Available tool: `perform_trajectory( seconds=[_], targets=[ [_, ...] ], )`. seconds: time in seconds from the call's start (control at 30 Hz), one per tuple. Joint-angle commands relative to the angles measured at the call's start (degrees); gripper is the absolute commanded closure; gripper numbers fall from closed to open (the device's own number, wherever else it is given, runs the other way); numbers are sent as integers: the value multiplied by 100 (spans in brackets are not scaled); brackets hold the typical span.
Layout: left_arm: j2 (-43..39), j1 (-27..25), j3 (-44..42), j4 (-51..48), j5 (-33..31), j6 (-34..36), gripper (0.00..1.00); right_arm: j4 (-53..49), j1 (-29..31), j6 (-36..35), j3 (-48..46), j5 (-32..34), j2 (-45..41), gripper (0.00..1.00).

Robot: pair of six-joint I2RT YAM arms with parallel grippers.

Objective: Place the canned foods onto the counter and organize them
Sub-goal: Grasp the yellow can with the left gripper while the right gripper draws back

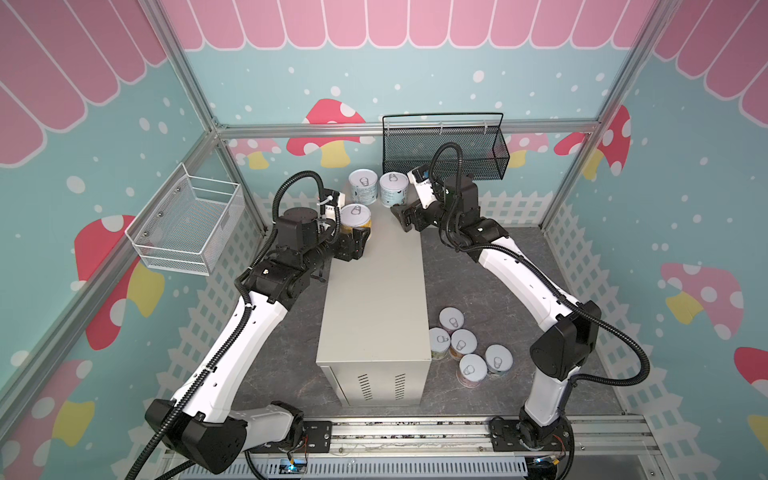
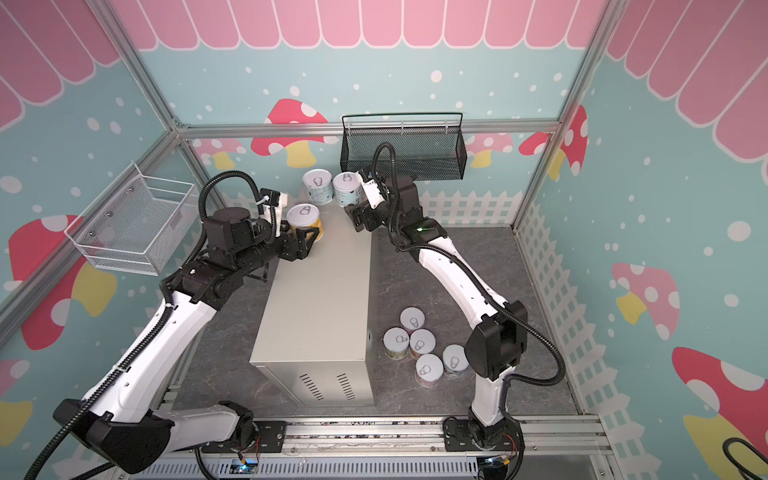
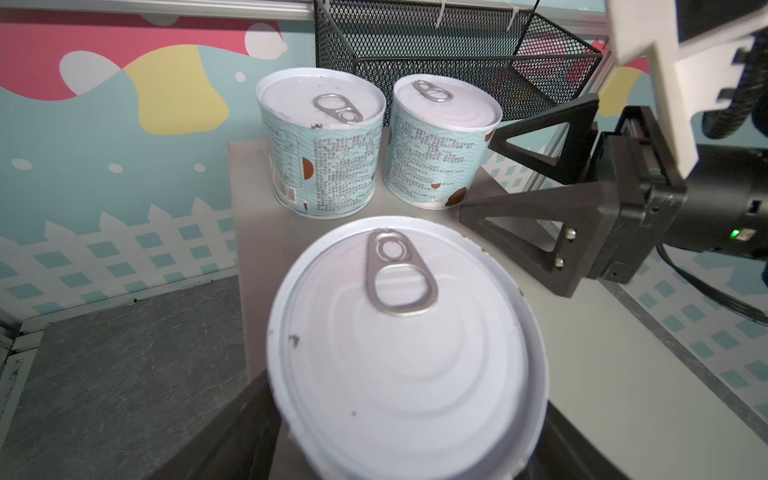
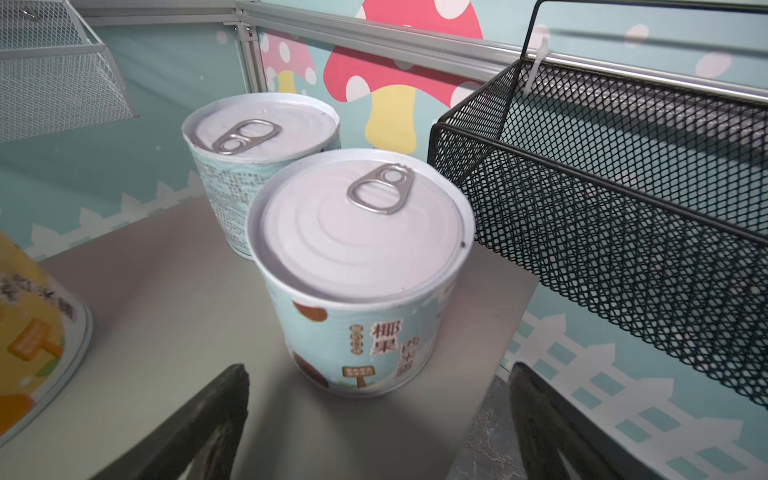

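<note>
The desk [image 1: 374, 291] stands in the middle of both top views, its vent slots at the 6 o'clock end. Two blue cans [image 1: 363, 183] stand upright, side by side, at its 12 o'clock end. The right end effector [image 1: 397, 219] sits just at 4 o'clock of the right-hand blue can, fingers spread wide and holding nothing. At 7 o'clock of that pair, by the desk's 9 o'clock edge, the left end effector [image 1: 356, 237] pinches the yellow can [image 1: 355, 212], lid up. I cannot tell whether its base touches the desk. Five more cans [image 1: 463, 345] stand clustered on the grey floor [image 1: 478, 270], at 4 o'clock of the desk. A black mesh basket [image 1: 444, 153] hangs at 1 o'clock and a white wire basket [image 1: 187, 224] at 9 o'clock.
</note>
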Motion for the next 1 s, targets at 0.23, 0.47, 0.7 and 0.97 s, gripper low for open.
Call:
perform_trajectory(
  seconds=[0.23,0.47,0.7,0.97],
  targets=[
    [-173,64,-175,202,184,17,19,428,-135,96,415,-281,483,5],
    [-187,76,-195,218,215,4,19,454,-138,184,578,-333,608,5],
    [-176,78,-212,237,245,-14,19,441,-130,185,524,-266,566,5],
    [1,131,-125,246,365,-17,21,343,-138,130,-20,-311,-37,4]
  ],
)
